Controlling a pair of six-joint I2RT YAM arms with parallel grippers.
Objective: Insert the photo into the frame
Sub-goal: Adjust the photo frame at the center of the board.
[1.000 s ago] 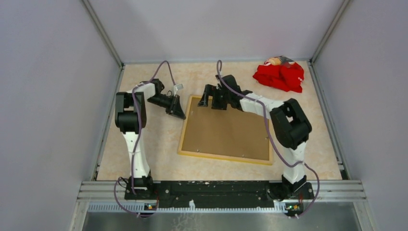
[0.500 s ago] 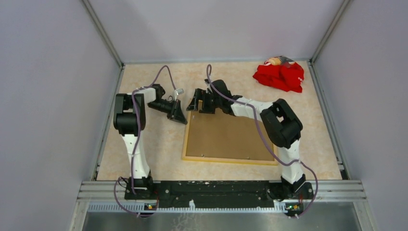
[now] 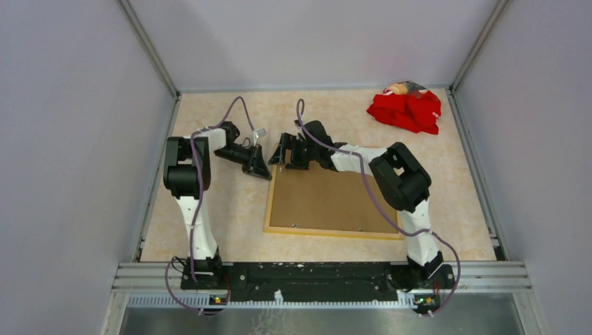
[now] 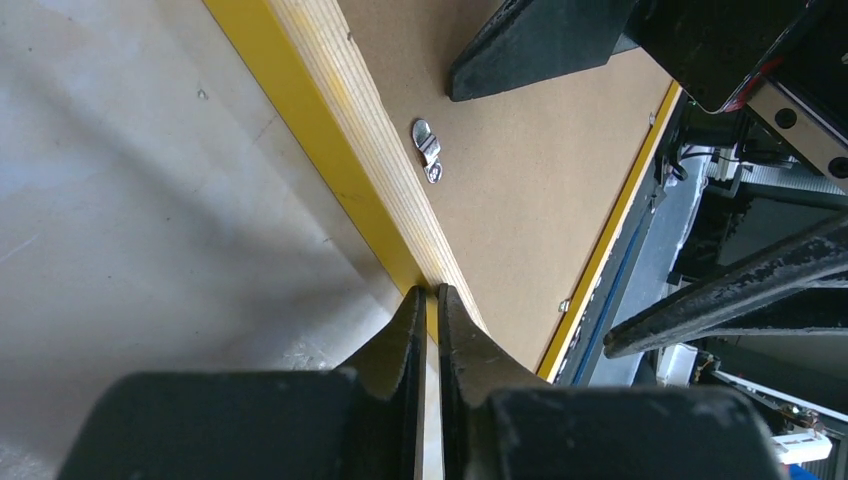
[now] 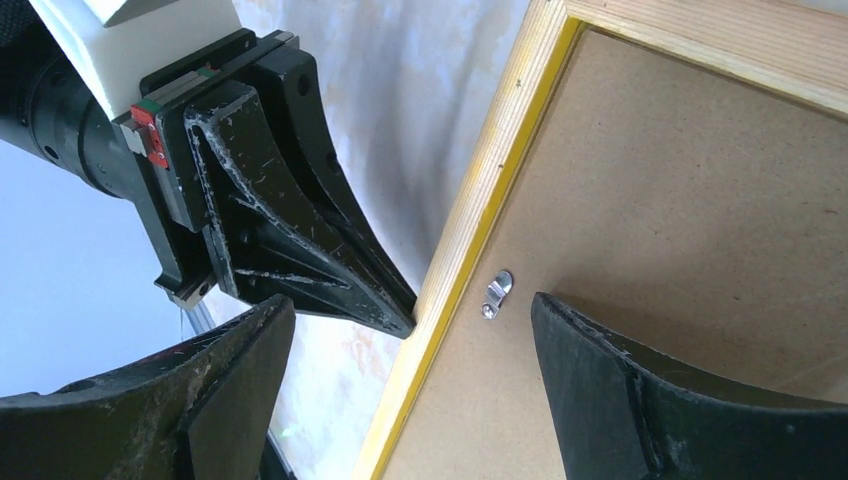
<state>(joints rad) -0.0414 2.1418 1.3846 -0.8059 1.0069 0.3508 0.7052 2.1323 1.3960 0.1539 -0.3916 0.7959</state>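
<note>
Left wrist: left pincer (image 4: 427,293) touches frame (image 4: 335,110) edge (closed).

1 frame (image 3: 328,232), 1 backboard (image 3: 328,199), 1 red cloth (image 3: 406,110), 1 left gripper (image 3: 267,174), 1 right gripper (image 3: 290,157).

Frame (image 3: 334,232): lies back-up on the bench (image 3: 230,209), between the two arms and beyond their bases.
Backing board (image 3: 328,202): sits inside the frame's rails.
Turn clip (image 5: 496,293): on the backing board, just beside the left rail, near the far-left corner.
Left gripper (image 3: 267,174): left of the frame, tips against the outer side of the left rail.
Right gripper (image 3: 285,155): over the far-left corner, astride the left rail, one finger above the backing board, the other above the bench beside the left gripper.
Cloth heap (image 3: 407,109): far-right corner of the bench, well apart from the frame.
</note>
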